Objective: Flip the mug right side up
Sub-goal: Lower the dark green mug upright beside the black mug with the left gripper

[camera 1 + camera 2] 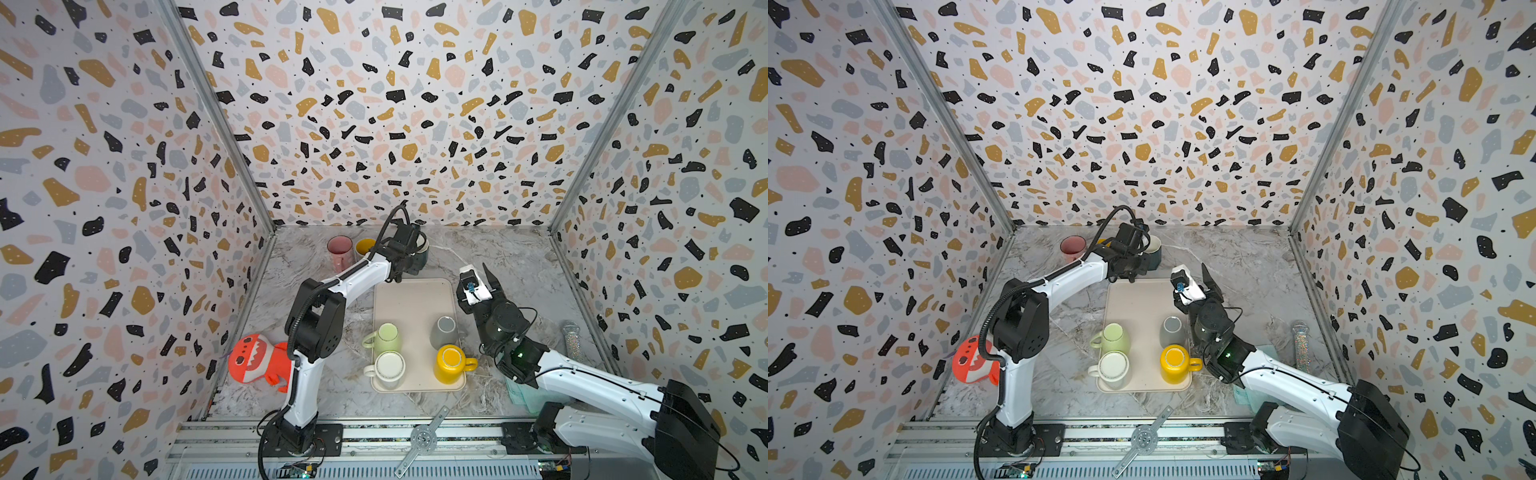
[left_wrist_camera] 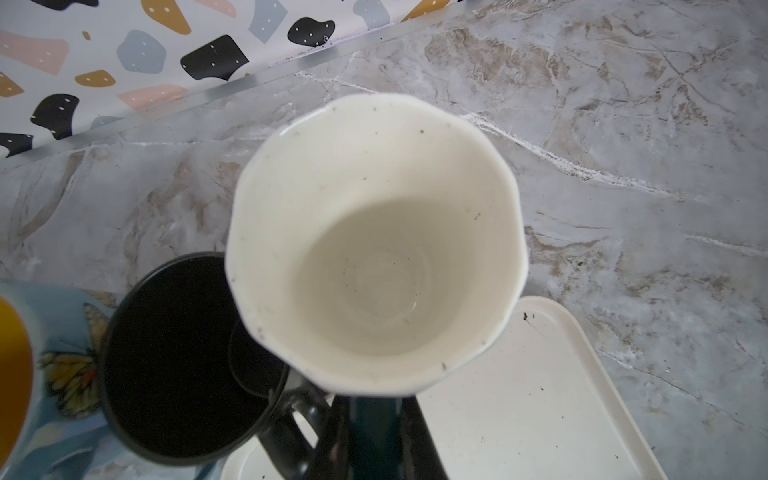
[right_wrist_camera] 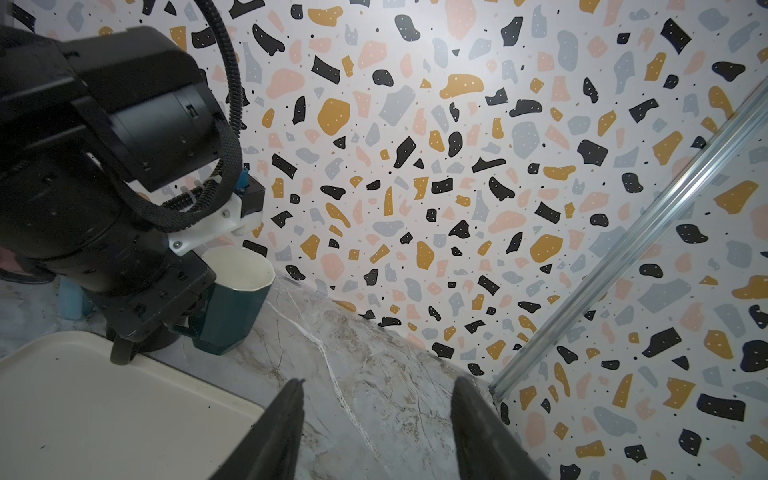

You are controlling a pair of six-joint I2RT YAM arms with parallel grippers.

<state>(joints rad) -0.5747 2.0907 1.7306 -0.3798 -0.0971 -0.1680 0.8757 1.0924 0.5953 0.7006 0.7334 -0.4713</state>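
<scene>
One grip only — the left gripper [image 3: 188, 326] clamps the handle of the dark-teal, cream-lined ceramic mug [image 3: 237, 311], mouth up near the marble table's [image 3: 332, 370] far edge; the right gripper [image 3: 379, 383] gapes empty.

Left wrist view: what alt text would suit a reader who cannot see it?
An upright mug with a cream inside fills the middle, seen from above. A black mug stands beside it, with a tray corner and marble table around.

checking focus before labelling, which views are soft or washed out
Left wrist: the mug rim is soft, the counter behind it sharp. Right wrist: a bright patch washes the wall; the near jaws blur. Both top views: sharp, but wide-angle warped.
</scene>
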